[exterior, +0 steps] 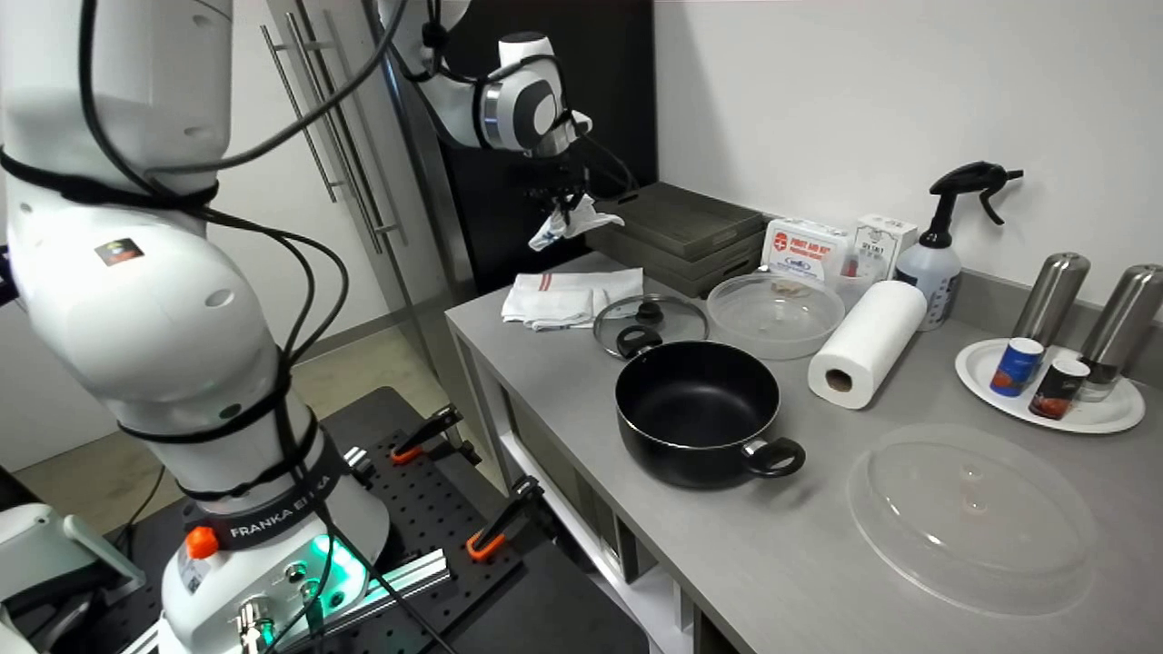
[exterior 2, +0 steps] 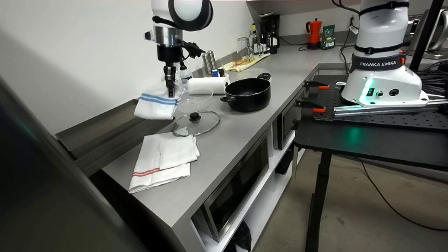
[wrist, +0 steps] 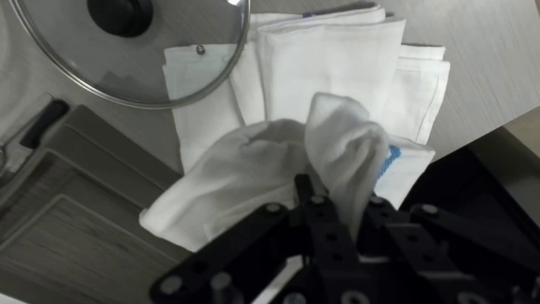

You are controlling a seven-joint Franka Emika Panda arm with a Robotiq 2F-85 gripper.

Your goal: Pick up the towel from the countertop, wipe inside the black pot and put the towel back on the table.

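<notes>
My gripper (exterior: 567, 205) is shut on a white towel with blue stripes (exterior: 586, 221) and holds it in the air above the far end of the countertop. In an exterior view the towel (exterior 2: 155, 106) hangs from the fingertips (exterior 2: 170, 93). In the wrist view the towel (wrist: 249, 169) is bunched between the fingers (wrist: 337, 202). The black pot (exterior: 681, 461) stands upright and uncovered on the countertop (exterior: 818, 536), apart from the gripper. It also shows in an exterior view (exterior 2: 251, 101) and is out of the wrist view.
Folded white towels with a red stripe (exterior 2: 161, 157) lie below the gripper. The glass lid (exterior 2: 206, 122) is between them and the pot. Dark stacked trays (exterior: 686, 222), a clear plastic container (exterior: 772, 318) and a paper towel roll (exterior: 868, 345) stand along the wall side.
</notes>
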